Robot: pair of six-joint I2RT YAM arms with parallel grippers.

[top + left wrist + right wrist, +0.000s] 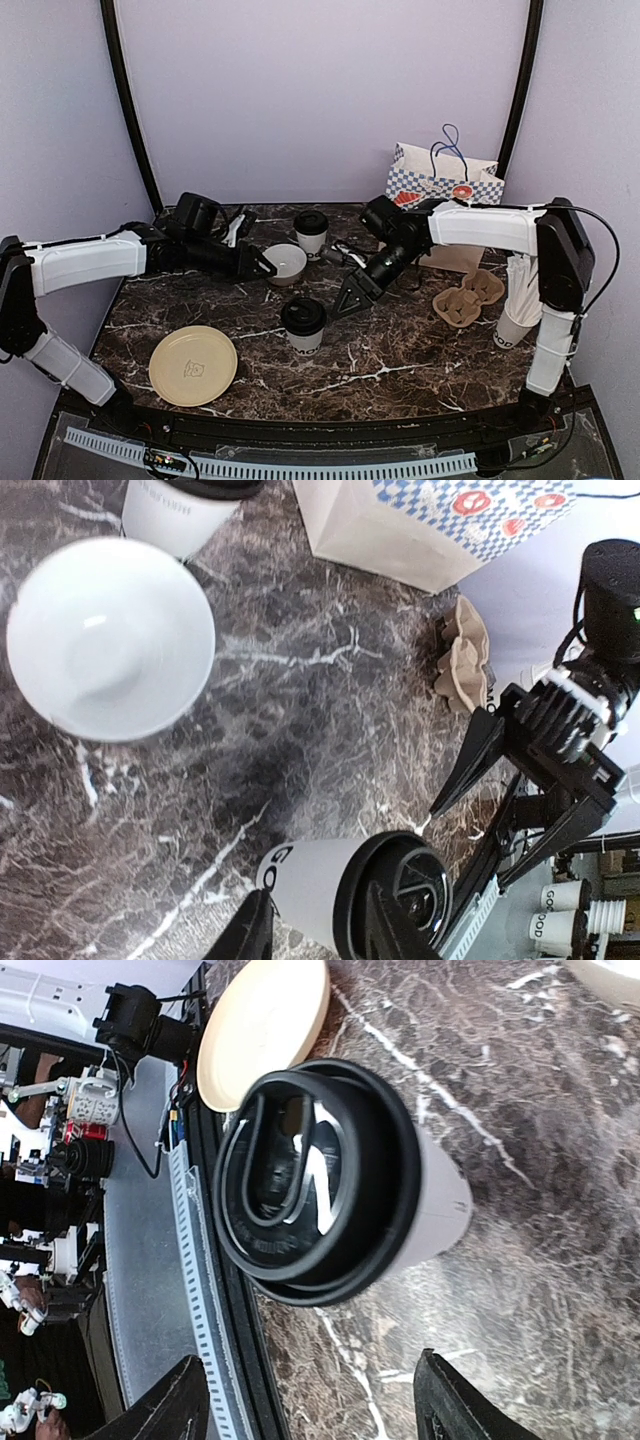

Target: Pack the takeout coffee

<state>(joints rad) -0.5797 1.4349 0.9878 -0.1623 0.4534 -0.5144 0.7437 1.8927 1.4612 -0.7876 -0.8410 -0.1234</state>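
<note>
One takeout coffee cup (303,323), white with a black lid, stands at the table's middle front. It shows again in the left wrist view (320,885) and in the right wrist view (330,1165). A second lidded cup (311,233) stands further back (180,510). My right gripper (352,297) hangs open just right of the front cup, its fingers (455,1400) wide apart and holding nothing. My left gripper (264,264) hovers by the white bowl (288,263), jaws apart and empty. The front cup shows beyond its fingertips (250,935).
A tan plate (193,366) lies front left. A cardboard cup carrier (467,297) sits at the right, next to a cup of white sticks (515,322). A checkered paper bag (445,178) stands at the back right.
</note>
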